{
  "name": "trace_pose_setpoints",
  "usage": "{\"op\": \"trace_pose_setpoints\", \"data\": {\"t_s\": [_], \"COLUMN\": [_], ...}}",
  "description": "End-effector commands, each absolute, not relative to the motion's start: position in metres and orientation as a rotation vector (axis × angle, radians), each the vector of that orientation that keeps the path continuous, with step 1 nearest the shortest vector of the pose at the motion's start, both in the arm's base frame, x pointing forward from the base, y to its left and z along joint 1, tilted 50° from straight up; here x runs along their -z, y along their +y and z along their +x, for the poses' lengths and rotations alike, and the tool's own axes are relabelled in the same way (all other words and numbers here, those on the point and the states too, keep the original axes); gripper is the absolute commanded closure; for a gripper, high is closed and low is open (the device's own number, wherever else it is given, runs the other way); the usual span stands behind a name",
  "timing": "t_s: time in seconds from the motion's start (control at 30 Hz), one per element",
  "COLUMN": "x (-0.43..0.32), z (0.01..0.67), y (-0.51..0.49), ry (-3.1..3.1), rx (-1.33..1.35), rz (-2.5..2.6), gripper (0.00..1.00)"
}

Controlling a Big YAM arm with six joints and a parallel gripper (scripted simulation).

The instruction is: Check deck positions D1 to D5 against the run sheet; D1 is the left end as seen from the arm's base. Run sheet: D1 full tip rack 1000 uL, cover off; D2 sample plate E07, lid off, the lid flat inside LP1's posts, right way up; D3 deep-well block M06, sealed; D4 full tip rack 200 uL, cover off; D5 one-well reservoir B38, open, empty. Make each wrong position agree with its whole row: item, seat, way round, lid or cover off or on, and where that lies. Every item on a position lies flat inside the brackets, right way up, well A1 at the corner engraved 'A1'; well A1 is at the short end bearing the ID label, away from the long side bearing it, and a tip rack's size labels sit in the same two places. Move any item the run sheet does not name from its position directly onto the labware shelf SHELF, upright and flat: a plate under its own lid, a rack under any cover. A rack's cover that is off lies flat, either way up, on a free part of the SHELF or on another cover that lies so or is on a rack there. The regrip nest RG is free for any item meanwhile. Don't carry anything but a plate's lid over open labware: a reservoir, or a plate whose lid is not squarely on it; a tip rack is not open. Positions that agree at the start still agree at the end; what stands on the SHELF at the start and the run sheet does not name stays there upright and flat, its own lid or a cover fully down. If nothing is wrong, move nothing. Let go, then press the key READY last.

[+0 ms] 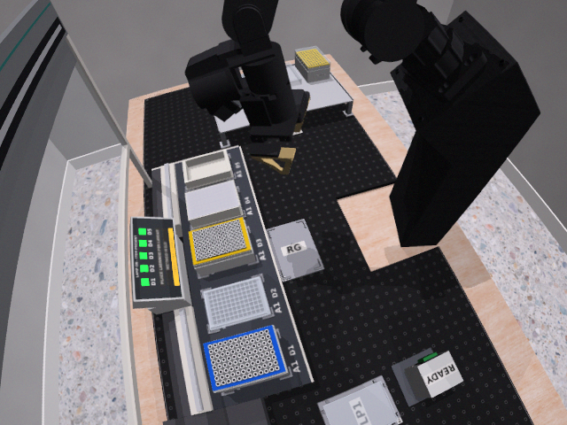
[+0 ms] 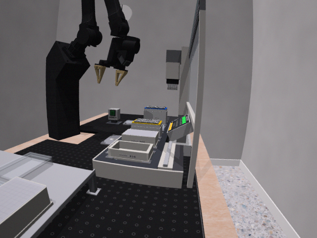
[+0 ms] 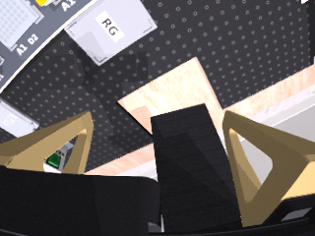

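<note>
While the tan-fingered claw (image 2: 109, 77) hangs spread and unladen high above the black perforated surface (image 1: 366, 302), the yellow-framed tip rack (image 1: 221, 240) occupies D3, evidently misplaced and awaiting correction.

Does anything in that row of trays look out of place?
The yellow-rimmed tip rack sits at D3 and the sealed grey block at D4, the reverse of the run sheet. Nothing looks spilled or tilted.
</note>
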State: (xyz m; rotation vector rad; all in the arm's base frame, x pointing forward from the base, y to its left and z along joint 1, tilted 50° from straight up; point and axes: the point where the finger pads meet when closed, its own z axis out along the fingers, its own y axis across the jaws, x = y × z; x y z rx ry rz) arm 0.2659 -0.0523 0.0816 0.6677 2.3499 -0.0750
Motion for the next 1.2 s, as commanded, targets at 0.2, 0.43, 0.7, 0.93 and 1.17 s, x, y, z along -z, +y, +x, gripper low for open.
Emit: {"op": "trace_pose_setpoints", "data": {"t_s": [0.2,0.43,0.7,0.93,1.17], "x": [-0.091,-0.092,-0.094,-0.096,-0.105], "z": [0.269,0.268,0.266,0.265,0.267], "y": [-0.036,-0.029,-0.016,-0.009,-0.007], "ry": [2.329,2.320,2.305,2.278,2.240], "rx": [0.132,0.165,0.215,0.251,0.290], "rz": [0.433,0.312,0.174,0.062,-0.017], "gripper": [0.00,0.00,0.00,0.00,0.00]}}
